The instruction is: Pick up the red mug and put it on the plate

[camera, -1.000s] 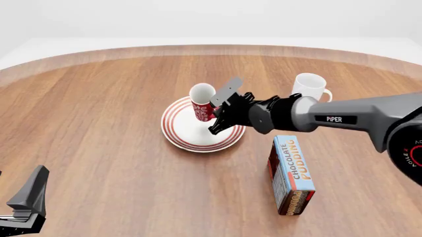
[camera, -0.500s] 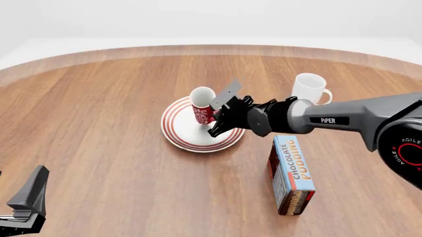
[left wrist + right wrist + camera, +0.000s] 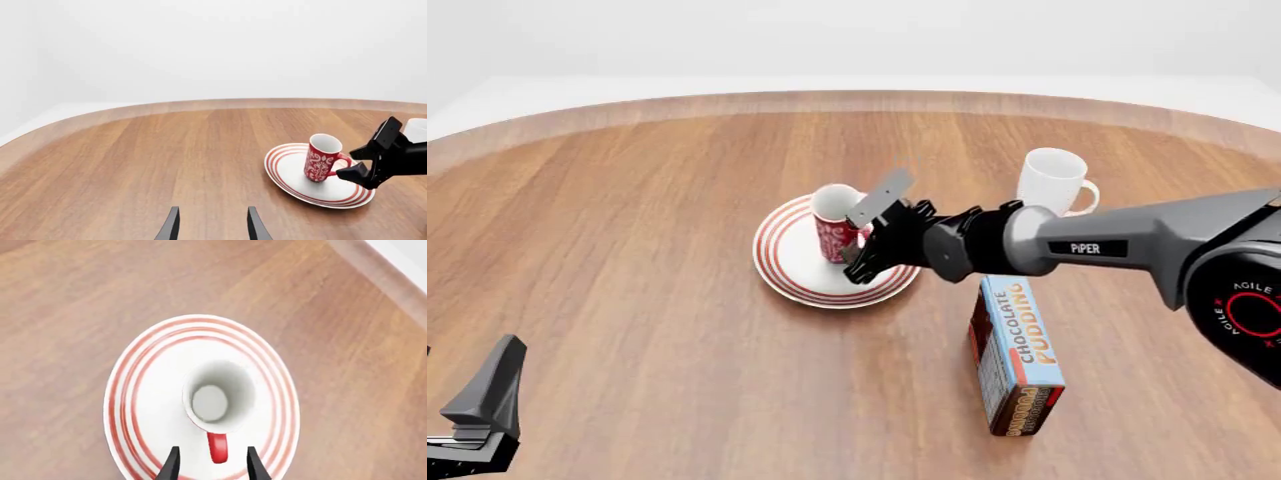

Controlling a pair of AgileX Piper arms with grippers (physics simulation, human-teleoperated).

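The red mug [image 3: 834, 232] with its white pattern stands upright on the white red-ringed plate [image 3: 790, 265], handle towards my right arm. It also shows in the left wrist view [image 3: 322, 159] and from above in the right wrist view [image 3: 217, 399]. My right gripper [image 3: 862, 240] hangs over the plate's right side, open, with the mug's handle [image 3: 217, 450] between its fingers and a gap on each side. My left gripper [image 3: 212, 227] is open and empty, low at the table's near left [image 3: 481, 410].
A plain white mug [image 3: 1050, 180] stands at the back right. A chocolate pudding box [image 3: 1017, 352] stands upright to the right of the plate, under my right arm. The plate [image 3: 293, 182] lies at the middle of the wooden table.
The red mug and my right gripper have come down a little onto the plate. The mug now stands upright on it. The left arm has not moved.
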